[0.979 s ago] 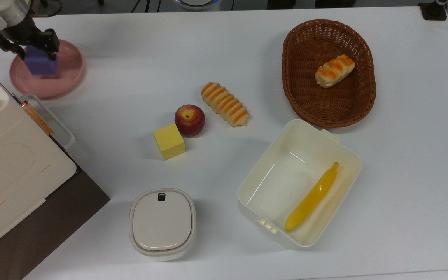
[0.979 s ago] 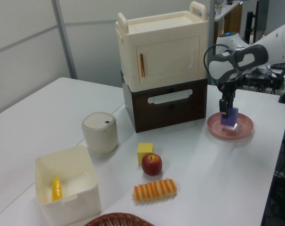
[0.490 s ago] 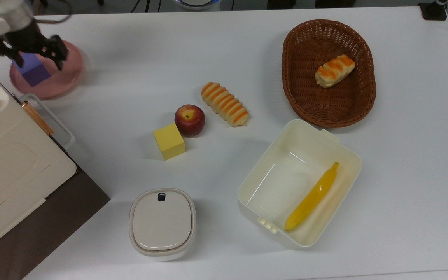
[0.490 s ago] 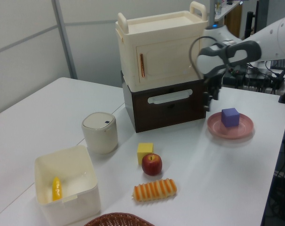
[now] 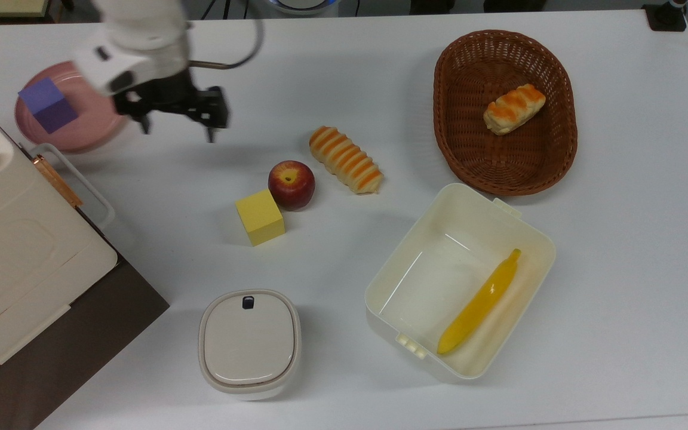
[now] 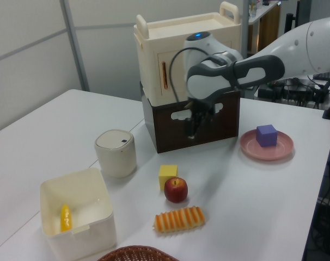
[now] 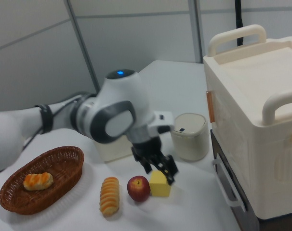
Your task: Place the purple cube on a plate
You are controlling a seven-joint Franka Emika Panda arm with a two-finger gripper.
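The purple cube (image 5: 47,105) (image 6: 267,135) rests on the pink plate (image 5: 94,126) (image 6: 249,147) near the top view's upper left corner, with nothing touching it. My gripper (image 5: 177,130) (image 6: 194,128) (image 7: 159,172) hangs open and empty above the table. In the top view it is to the right of the plate and up-left of the apple. In the right view its fingers (image 7: 171,175) spread just above the yellow cube (image 7: 159,186) and the apple (image 7: 139,188).
A yellow cube (image 5: 260,217), an apple (image 5: 291,184) and a striped bread (image 5: 345,159) lie mid-table. A wicker basket (image 5: 457,149) holds a bun. An open white box (image 5: 535,239) holds a banana. A lidded canister (image 5: 249,341) and a cream cabinet (image 5: 15,251) stand nearby.
The gripper opened and let go of the purple cube, which stays on the plate. It then swung away to the top view's right, toward the middle of the table.
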